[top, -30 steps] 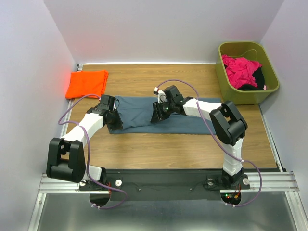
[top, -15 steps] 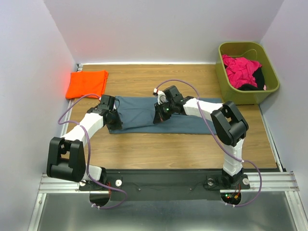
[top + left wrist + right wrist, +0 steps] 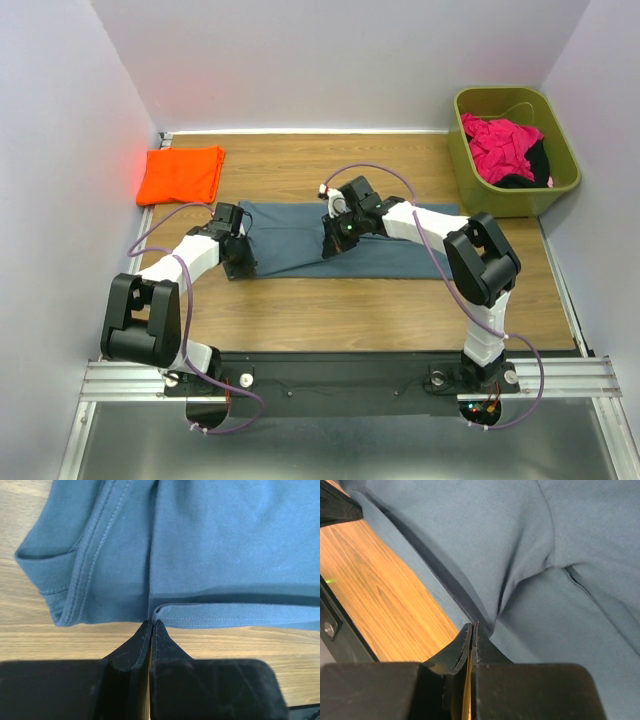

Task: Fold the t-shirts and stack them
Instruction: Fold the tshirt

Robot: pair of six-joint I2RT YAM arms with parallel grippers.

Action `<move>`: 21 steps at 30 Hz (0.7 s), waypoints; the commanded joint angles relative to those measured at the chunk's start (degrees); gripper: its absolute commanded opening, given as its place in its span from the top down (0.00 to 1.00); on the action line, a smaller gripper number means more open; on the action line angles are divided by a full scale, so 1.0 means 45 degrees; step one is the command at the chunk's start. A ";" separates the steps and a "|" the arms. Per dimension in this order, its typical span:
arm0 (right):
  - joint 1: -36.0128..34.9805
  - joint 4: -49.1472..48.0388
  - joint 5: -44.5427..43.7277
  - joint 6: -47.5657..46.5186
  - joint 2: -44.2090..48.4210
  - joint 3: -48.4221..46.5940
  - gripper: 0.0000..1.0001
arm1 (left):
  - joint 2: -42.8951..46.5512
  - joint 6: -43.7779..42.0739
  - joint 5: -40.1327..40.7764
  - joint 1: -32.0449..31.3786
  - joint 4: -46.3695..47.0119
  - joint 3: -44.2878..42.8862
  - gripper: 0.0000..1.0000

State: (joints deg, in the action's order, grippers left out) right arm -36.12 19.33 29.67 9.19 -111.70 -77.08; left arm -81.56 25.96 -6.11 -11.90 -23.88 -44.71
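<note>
A slate blue-grey t-shirt [image 3: 290, 230] lies as a long flat strip across the middle of the wooden table [image 3: 350, 305]. My left gripper [image 3: 240, 264] sits at its near left corner. In the left wrist view the left gripper [image 3: 151, 622] is shut, with the stitched hem of the t-shirt [image 3: 225, 555] pinched at the tips. My right gripper [image 3: 332, 245] rests on the strip's near edge around mid-length. In the right wrist view the right gripper [image 3: 472, 626] is shut on that edge, and creases in the t-shirt [image 3: 560, 555] run to the tips. An orange t-shirt [image 3: 181, 173] lies folded at the far left.
An olive-green bin [image 3: 460, 150] stands at the far right corner with pink and black clothes [image 3: 505, 145] inside. White walls close in the table on the left, back and right. The arms' base rail runs along the near edge.
The right gripper's jaws have closed on the near edge of the blue-grey t-shirt. The left arm has shifted slightly while keeping its grip on the hem.
</note>
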 commanded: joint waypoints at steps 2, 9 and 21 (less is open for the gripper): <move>-0.0099 0.0587 -0.0499 -0.0421 0.0486 -0.0488 0.99 | 0.0409 -0.0221 -0.0165 0.0008 -0.0319 0.0072 0.93; -0.0099 0.0645 -0.0558 -0.0324 -0.0002 -0.0860 0.99 | 0.0116 -0.0182 0.0127 0.0008 -0.0182 0.0033 0.93; -0.0079 0.0899 -0.0578 -0.0265 -0.0451 -0.1797 0.98 | -0.0059 -0.0709 0.0927 0.0008 -0.0690 -0.1470 0.93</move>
State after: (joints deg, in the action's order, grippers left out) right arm -36.45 22.57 27.79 8.75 -112.75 -82.48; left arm -81.69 24.84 -4.54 -11.90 -25.19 -48.07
